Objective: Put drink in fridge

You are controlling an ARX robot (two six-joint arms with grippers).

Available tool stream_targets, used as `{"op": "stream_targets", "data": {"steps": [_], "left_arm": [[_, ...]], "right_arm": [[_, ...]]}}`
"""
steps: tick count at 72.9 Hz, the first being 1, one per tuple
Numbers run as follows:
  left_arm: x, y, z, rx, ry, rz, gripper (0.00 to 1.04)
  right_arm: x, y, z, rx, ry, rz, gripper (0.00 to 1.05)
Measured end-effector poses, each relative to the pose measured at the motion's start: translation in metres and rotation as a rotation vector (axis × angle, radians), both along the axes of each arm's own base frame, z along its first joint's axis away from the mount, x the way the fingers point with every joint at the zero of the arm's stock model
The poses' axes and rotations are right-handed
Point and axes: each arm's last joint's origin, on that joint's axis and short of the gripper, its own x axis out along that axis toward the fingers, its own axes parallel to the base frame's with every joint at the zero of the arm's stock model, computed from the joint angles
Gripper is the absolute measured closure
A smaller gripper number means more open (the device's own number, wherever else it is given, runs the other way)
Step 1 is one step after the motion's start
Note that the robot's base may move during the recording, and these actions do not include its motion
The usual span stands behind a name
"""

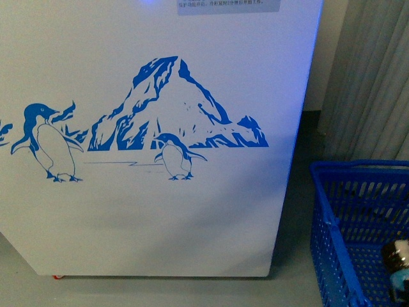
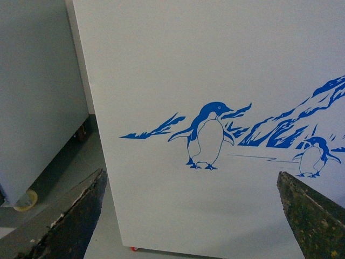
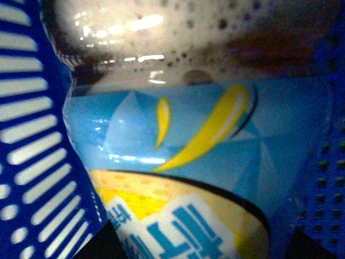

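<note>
Two blue penguins (image 1: 48,144) decorate the smooth, flat white fridge (image 1: 192,224) front.

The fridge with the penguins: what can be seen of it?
Of the fridge only the flat white front shows, smooth like painted metal; its lid is out of view. Printed on it in blue are a mountain, a larger penguin and a smaller penguin. A grey sticker with small print sits at the top edge. It stands upright on the grey floor, with a small red foot under one corner. A blue basket stands beside it, apart.
</note>
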Motion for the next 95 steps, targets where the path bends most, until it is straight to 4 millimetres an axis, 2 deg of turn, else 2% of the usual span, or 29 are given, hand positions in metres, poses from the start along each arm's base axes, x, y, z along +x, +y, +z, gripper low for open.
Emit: {"op": "stream_targets", "data": {"steps": [12,13,16,18,23,24,25,28,29,39,47,63,87,95], "left_arm": [[0.0,0.0,0.0,0.0,0.0,0.0,0.08],[0.0,0.0,0.0,0.0,0.0,0.0,0.08],[0.0,0.0,0.0,0.0,0.0,0.0,0.08],[0.0,0.0,0.0,0.0,0.0,0.0,0.08],[0.0,0.0,0.0,0.0,0.0,0.0,0.08],[0.0,0.0,0.0,0.0,0.0,0.0,0.08],[0.0,0.0,0.0,0.0,0.0,0.0,0.08],[0.0,0.0,0.0,0.0,0.0,0.0,0.08],[0.0,0.0,0.0,0.0,0.0,0.0,0.08],[0.0,0.0,0.0,0.0,0.0,0.0,0.08],[0.0,0.0,0.0,0.0,0.0,0.0,0.08],[0.0,0.0,0.0,0.0,0.0,0.0,0.08],[0.0,0.0,0.0,0.0,0.0,0.0,0.08],[0.0,0.0,0.0,0.0,0.0,0.0,0.08]], "right_arm": [[-0.009,0.004,0.084,0.026,-0.171,0.023,0.67],[-0.011,0.005,0.097,0.029,-0.201,0.026,0.67],[-0.013,0.006,0.118,0.031,-0.248,0.026,0.67],[-0.016,0.007,0.14,0.028,-0.302,0.03,0.67],[-0.026,0.012,0.219,0.002,-0.513,0.033,0.67],[-0.027,0.013,0.226,-0.005,-0.534,0.035,0.67],[-0.031,0.015,0.243,-0.02,-0.581,0.04,0.67],[-0.038,0.018,0.265,-0.036,-0.645,0.045,0.67],[-0.043,0.021,0.279,-0.046,-0.686,0.049,0.67],[-0.074,0.04,0.342,-0.114,-0.859,0.072,0.67],[-0.1,0.058,0.371,-0.15,-0.951,0.088,0.67],[-0.143,0.086,0.402,-0.219,-1.089,0.096,0.67],[-0.201,0.107,0.425,-0.283,-1.263,0.065,0.67],[-0.21,0.107,0.424,-0.303,-1.282,0.063,0.67]]}}
